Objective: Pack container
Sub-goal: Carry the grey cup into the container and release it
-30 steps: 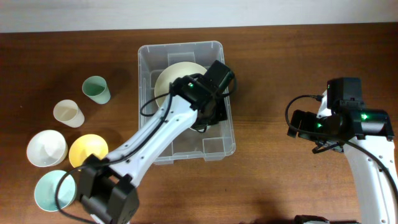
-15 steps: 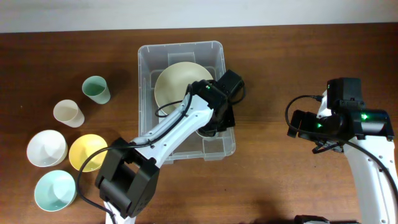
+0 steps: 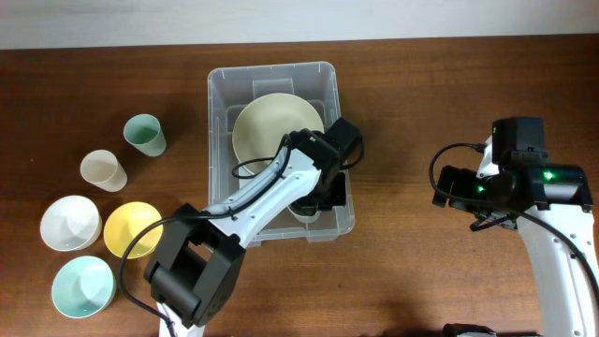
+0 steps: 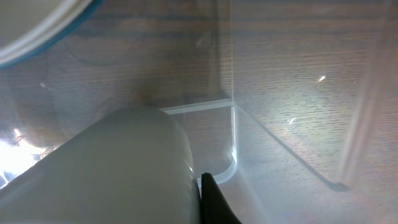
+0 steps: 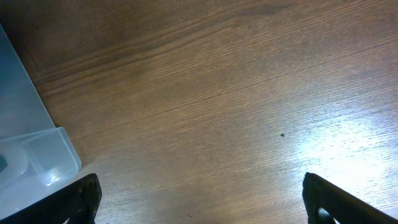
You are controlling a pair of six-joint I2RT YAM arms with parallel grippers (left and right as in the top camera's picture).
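The clear container (image 3: 217, 80) stands at the table's middle back, with a large cream bowl (image 3: 267, 126) in its far half. My left gripper (image 3: 314, 197) is down inside the container's near right part, shut on a pale cup (image 4: 112, 168). One black finger (image 4: 210, 196) presses against the cup's side and the other is hidden behind it. The cup's rim shows under the wrist in the overhead view (image 3: 301, 209). My right gripper (image 5: 205, 205) is open and empty over bare table to the right of the container, whose corner (image 5: 37, 155) shows in the right wrist view.
Left of the container stand a green cup (image 3: 145, 135) and a cream cup (image 3: 103, 170). Nearer the front left lie a white bowl (image 3: 70, 223), a yellow bowl (image 3: 133, 227) and a light blue bowl (image 3: 82, 285).
My left gripper has moved from over the cream bowl's right edge toward the container's near right corner, carrying the pale cup lower. The right arm has not moved.
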